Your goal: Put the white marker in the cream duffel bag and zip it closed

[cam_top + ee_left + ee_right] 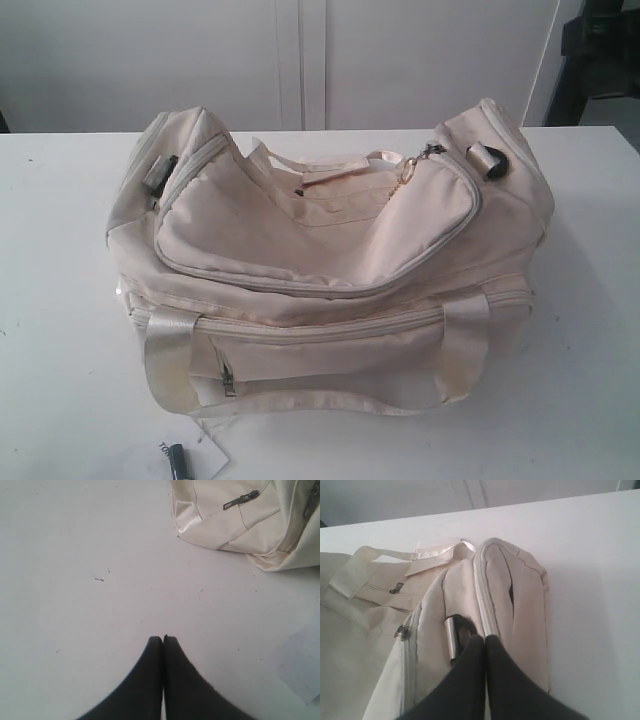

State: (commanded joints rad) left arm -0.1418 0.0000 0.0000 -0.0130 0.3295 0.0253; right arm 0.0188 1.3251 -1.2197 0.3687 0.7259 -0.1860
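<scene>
The cream duffel bag [320, 240] lies in the middle of the white table, its curved zip flap down and the zip slider [430, 152] at the back right corner. At the picture's bottom edge, the dark end of the white marker [178, 463] shows in front of the bag; the rest is cut off. Only my right gripper appears in the exterior view. My left gripper [163, 638] is shut and empty over bare table, with a bag corner [225, 520] ahead of it. My right gripper [485, 636] is shut and empty high up, off to the right of the bag.
A white printed paper tag [212, 455] lies under the marker and also shows in the left wrist view as a paper tag [300, 665]. The pocket's zip pull [229, 382] faces the front. A white wall and a dark stand [600, 60] lie behind the table [580, 350].
</scene>
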